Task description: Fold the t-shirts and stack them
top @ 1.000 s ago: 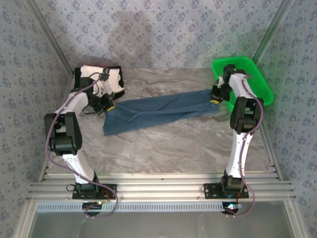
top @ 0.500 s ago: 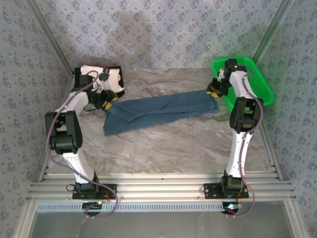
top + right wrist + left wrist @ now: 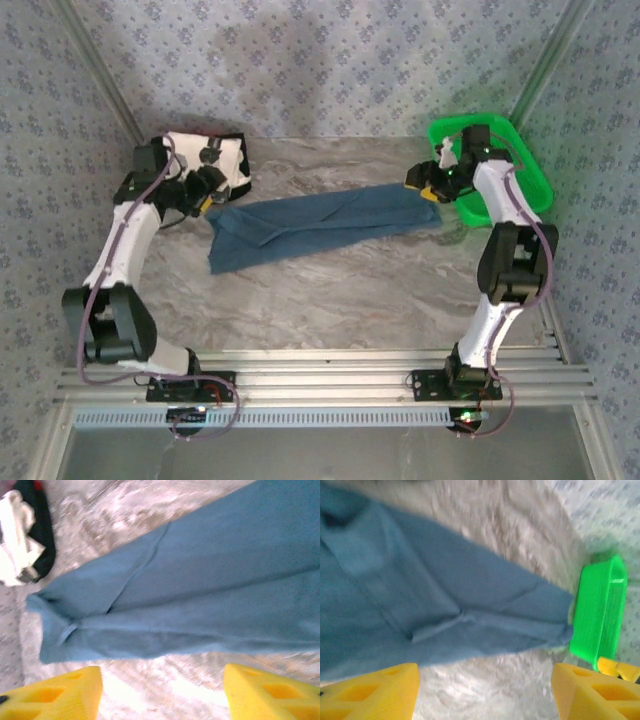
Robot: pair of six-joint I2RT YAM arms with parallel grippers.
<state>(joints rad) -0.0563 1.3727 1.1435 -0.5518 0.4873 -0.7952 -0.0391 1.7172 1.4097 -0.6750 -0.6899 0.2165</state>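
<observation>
2 grippers over 1 shirt. The left gripper (image 3: 207, 192) hangs with its jaws wide and empty by the left end of the dark teal t-shirt (image 3: 320, 225), which lies stretched out on the tabletop (image 3: 350, 290). The right gripper (image 3: 425, 184), equally wide and empty, hangs over the shirt's right end, the green basket (image 3: 535, 185) just beyond it. The cream-white t-shirt (image 3: 228, 155) lies folded just behind the left gripper.

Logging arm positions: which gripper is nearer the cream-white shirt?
Left. The left gripper sits beside the cream-white shirt; the right gripper is far across, by the green basket.
</observation>
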